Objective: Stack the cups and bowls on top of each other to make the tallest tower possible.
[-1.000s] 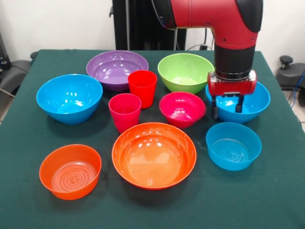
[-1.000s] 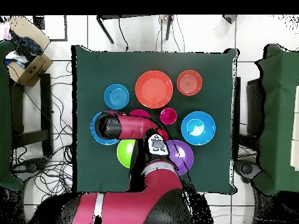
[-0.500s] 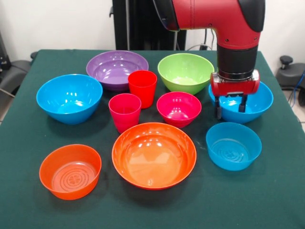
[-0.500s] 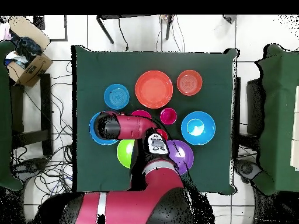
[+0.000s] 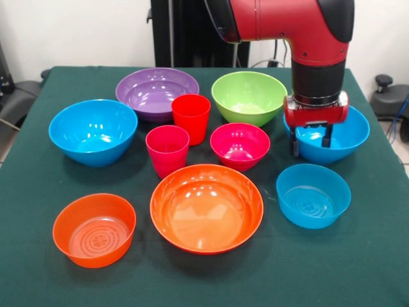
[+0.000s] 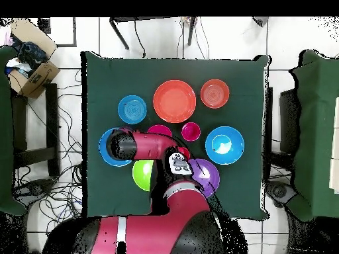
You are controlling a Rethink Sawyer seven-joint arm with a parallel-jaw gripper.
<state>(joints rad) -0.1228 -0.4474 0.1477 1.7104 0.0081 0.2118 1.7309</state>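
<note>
My gripper (image 5: pixel 312 142) hangs open at the near-left rim of the right large blue bowl (image 5: pixel 348 137); one finger (image 5: pixel 295 146) is outside the rim and the other is inside. In the overhead view the arm hides the gripper and most of that bowl (image 6: pixel 103 149). Every bowl and cup stands apart on the green cloth: purple bowl (image 5: pixel 156 93), lime green bowl (image 5: pixel 249 96), left large blue bowl (image 5: pixel 92 131), small magenta bowl (image 5: pixel 240 146), large orange bowl (image 5: pixel 206 208), small orange bowl (image 5: pixel 94 229), light blue bowl (image 5: pixel 313 195), red cup (image 5: pixel 191 118), pink cup (image 5: pixel 167 150).
The green cloth table (image 5: pixel 358 268) ends just right of the blue bowl by my gripper. My arm (image 6: pixel 149 142) lies over the green and magenta bowls in the overhead view. A cardboard box (image 6: pixel 30 63) sits on the floor beyond the table's corner.
My gripper has shifted slightly right in the front view, and the right large blue bowl has slid right with it. The small magenta bowl has shifted slightly left; everything else has stayed put.
</note>
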